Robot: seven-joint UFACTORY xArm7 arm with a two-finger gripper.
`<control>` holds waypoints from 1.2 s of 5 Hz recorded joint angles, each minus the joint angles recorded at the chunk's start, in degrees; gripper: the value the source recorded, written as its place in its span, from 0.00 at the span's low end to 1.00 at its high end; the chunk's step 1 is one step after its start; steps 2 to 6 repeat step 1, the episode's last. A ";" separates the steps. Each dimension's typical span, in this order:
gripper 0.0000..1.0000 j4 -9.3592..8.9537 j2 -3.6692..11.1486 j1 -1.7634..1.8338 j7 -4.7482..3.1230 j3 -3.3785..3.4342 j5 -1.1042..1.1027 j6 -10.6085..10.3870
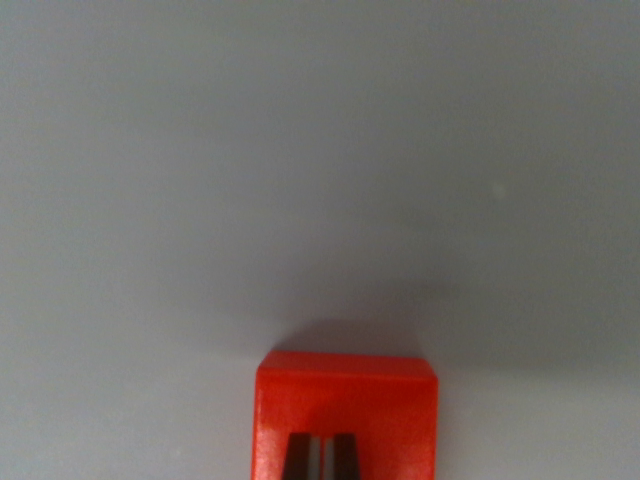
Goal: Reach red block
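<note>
Directly under the hand (320,458) lies the red block (345,400).

Red block (345,400): at six o'clock of my wrist view, cut by the bottom edge.
My fingertips (298,458): two dark tips in front of the block, only a thin gap between them.
Surface (320,150): plain grey, filling from nine to three o'clock.
Shadow: soft, just above the block.

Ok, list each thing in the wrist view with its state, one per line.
red block: flat on the grey surface, cut off by the bottom edge, directly beneath the fingertips.
gripper: fingertips nearly together with a thin gap, over the block's top.
grey surface: bare apart from the block.
</note>
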 joint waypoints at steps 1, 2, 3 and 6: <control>0.00 0.00 0.00 0.00 0.00 0.00 0.00 0.00; 0.00 0.00 0.00 0.00 0.00 0.00 0.00 0.00; 0.00 0.00 0.00 0.00 0.00 0.00 0.00 0.00; 0.00 0.00 0.00 0.00 0.00 0.00 0.00 0.00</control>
